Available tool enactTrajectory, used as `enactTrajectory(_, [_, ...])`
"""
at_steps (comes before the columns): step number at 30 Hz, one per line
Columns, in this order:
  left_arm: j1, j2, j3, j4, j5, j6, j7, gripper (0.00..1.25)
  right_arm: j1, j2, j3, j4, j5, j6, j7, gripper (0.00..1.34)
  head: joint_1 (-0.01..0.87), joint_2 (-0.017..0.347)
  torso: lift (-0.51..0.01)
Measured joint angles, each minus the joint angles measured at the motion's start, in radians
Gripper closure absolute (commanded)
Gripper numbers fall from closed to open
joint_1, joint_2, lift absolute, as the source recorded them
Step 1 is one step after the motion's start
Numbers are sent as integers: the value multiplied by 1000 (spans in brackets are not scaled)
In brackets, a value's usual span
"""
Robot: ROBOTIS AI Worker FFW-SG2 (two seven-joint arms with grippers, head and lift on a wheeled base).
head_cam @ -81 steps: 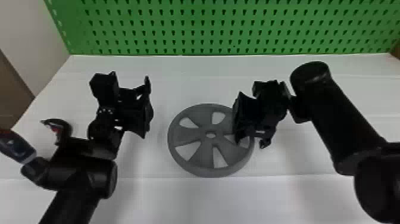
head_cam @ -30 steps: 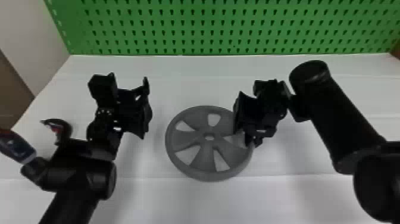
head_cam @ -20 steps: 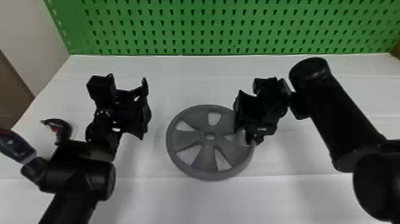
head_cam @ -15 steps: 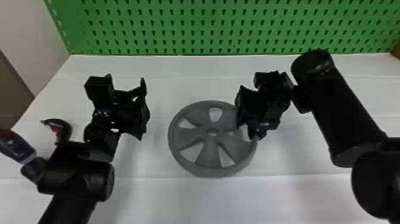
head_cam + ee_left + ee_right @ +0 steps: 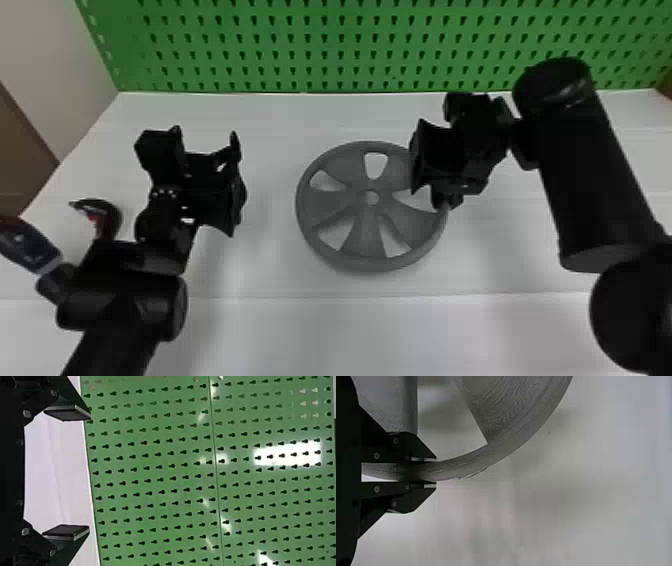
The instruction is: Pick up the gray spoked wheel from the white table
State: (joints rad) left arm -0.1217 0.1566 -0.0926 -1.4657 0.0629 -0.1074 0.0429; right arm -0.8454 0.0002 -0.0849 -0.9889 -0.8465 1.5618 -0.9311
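Observation:
My right gripper [image 5: 446, 200] has hold of the right side of the gray spoked wheel [image 5: 367, 232] in the head view, and the wheel lies roughly flat over the white table [image 5: 280, 335]. In the right wrist view the right gripper [image 5: 435, 471] is shut on the rim of the wheel [image 5: 506, 449], one finger on each side. My left gripper [image 5: 237, 185] is off to the wheel's left, apart from it. The left wrist view shows the left gripper [image 5: 88, 473] open, its two pads wide apart with nothing between them.
A green pegboard [image 5: 350, 45] stands along the table's back edge. Beside the left arm lie a red-and-black curved object [image 5: 102, 215] and a dark blue-and-red item [image 5: 27, 245] at the left edge. The right arm reaches in from the right.
The right gripper has closed on the wheel's rim and moved slightly toward the pegboard and to the right. The wheel has shifted and tilted with it. The left gripper has drifted slightly left.

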Motion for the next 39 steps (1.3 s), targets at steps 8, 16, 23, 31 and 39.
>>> enactTrajectory(8, [4,0,3,-3,0,0,0,265,-25,0,-77,-58,-34,9,-31,1153,806,44,-98])
enactTrajectory(16, [4,0,4,-4,-1,0,0,265,-34,0,-108,-71,-45,9,-31,1153,806,44,-98])
enactTrajectory(23, [4,0,4,-4,-2,0,0,265,-26,0,-115,-86,-65,9,-31,1153,806,44,-98])
enactTrajectory(31, [4,0,4,-4,-2,0,0,265,36,-31,-27,-205,-173,-47,-31,1153,806,44,-98])
enactTrajectory(39, [5,0,7,-8,0,0,0,265,114,-84,38,-408,-201,-185,-27,1153,806,44,-98])
